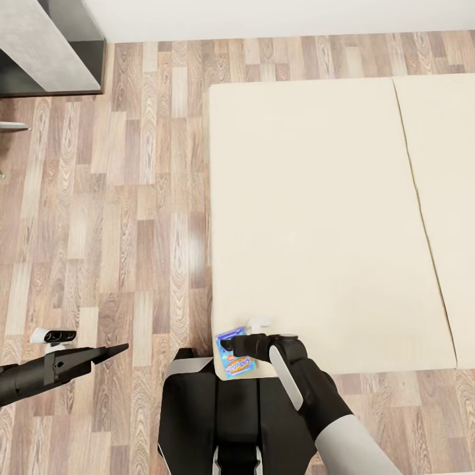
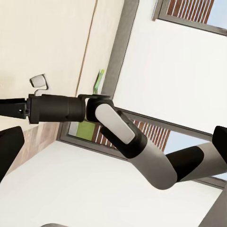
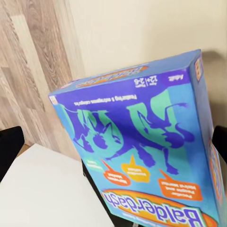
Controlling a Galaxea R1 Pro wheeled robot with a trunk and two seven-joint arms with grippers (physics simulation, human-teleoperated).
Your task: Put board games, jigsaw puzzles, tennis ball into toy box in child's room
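Observation:
A blue board game (image 1: 235, 361) lies at the near left corner of the cream bed (image 1: 316, 211), slightly over its edge. My right gripper (image 1: 228, 346) is right at the box. In the right wrist view the blue box (image 3: 142, 142) sits close up between the two dark fingers (image 3: 9, 151), which stand wide apart, so the gripper is open. My left gripper (image 1: 122, 347) hangs open over the floor to the left, with nothing in it. A thin green thing (image 2: 100, 81) rests on the bed by its grey frame. The toy box, puzzles and tennis ball are out of view.
Wood floor (image 1: 119, 218) runs along the bed's left side. A corner of the table (image 1: 46, 39), with a pale grey top and a dark side, shows at the far left. The mattress seam (image 1: 422, 218) runs down the right. My dark base (image 1: 218, 415) is below.

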